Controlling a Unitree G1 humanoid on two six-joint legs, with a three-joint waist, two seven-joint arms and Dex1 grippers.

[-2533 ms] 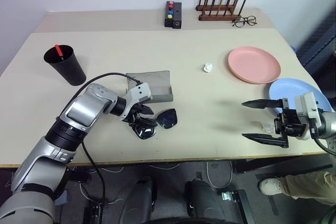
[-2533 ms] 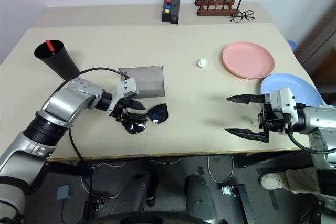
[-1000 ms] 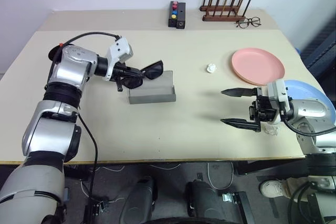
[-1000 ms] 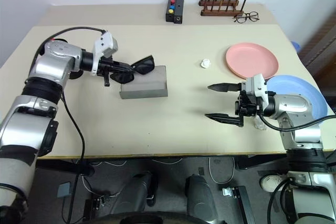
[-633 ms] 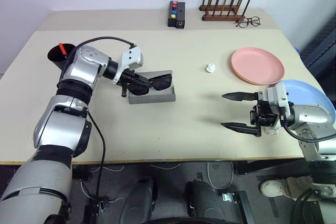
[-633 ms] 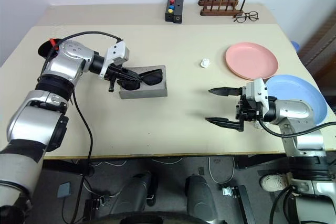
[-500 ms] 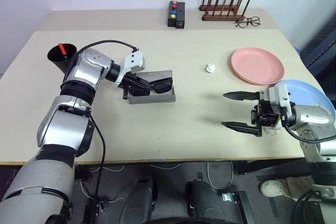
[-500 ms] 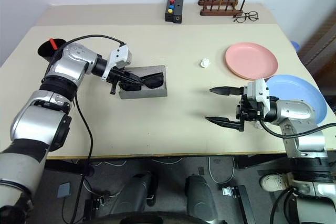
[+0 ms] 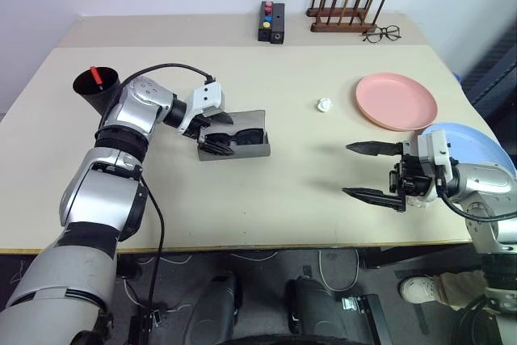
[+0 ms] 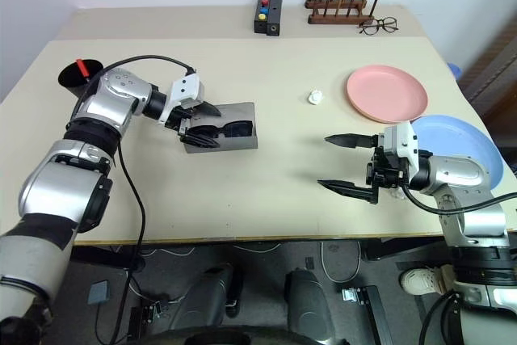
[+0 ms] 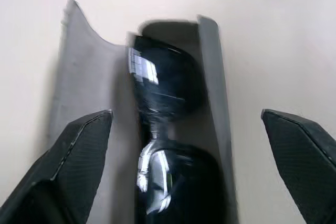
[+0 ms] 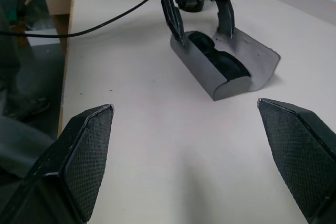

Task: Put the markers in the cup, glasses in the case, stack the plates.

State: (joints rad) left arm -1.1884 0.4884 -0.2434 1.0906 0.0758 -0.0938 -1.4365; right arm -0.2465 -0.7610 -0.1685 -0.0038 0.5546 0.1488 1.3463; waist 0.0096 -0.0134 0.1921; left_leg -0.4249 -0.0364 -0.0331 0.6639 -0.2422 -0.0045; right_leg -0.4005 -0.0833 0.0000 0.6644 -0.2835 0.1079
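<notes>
While the glasses (image 9: 237, 133) are lying lengthwise in the case (image 9: 260, 149):
Left gripper (image 9: 216, 133): hovering, fingers apart, over the case's near end.
Right gripper (image 9: 373, 171): waiting spread, beside the blue plate (image 9: 477, 139).

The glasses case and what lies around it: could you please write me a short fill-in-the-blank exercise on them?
1. The black sunglasses lie inside the grey ____.
2. The left pincer stands over the case with its fingers ____.
3. The marker with the red cap stands in the black ____.
4. The pink plate and the blue plate are not yet ____.

Missing words: case; open; cup; stacked
</notes>
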